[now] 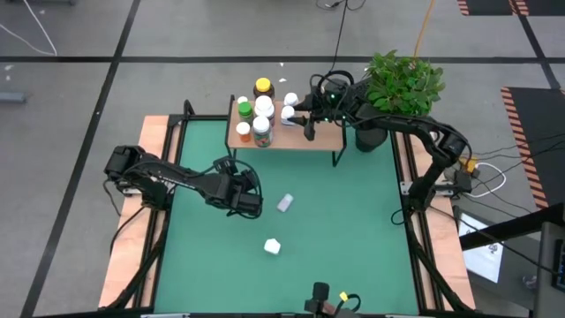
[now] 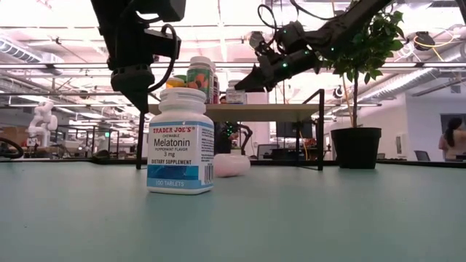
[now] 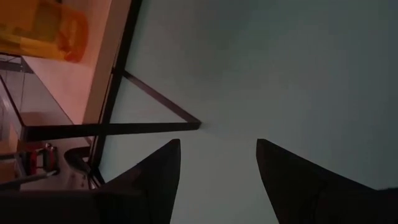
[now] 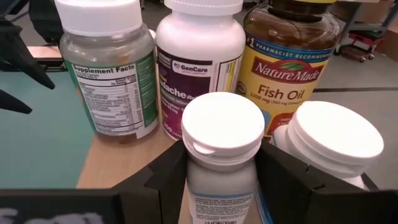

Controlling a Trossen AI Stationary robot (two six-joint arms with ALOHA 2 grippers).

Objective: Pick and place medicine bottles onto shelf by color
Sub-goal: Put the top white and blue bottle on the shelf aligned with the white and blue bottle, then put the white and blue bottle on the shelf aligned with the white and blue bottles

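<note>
The shelf stands at the mat's far edge. On its left part stand several bottles: the amber yellow-lidded one, the green one, the orange-red one and white ones. My right gripper is shut on a small white-capped bottle at the shelf's middle. A white Melatonin bottle stands on its base on the green mat. The lilac bottle lies on its side there. My left gripper hangs open and empty above the mat, left of the lilac bottle. My right gripper pinches the small white bottle's body just below its cap between its two fingers. The fingers come level from the table's right side. The bottle is upright, and in the low view its base appears to be at the shelf top.
A potted plant in a black pot stands right of the shelf, under my right arm. Another white bottle stands close beside the held one. Wooden side boards flank the mat. A person is far off in the room.
</note>
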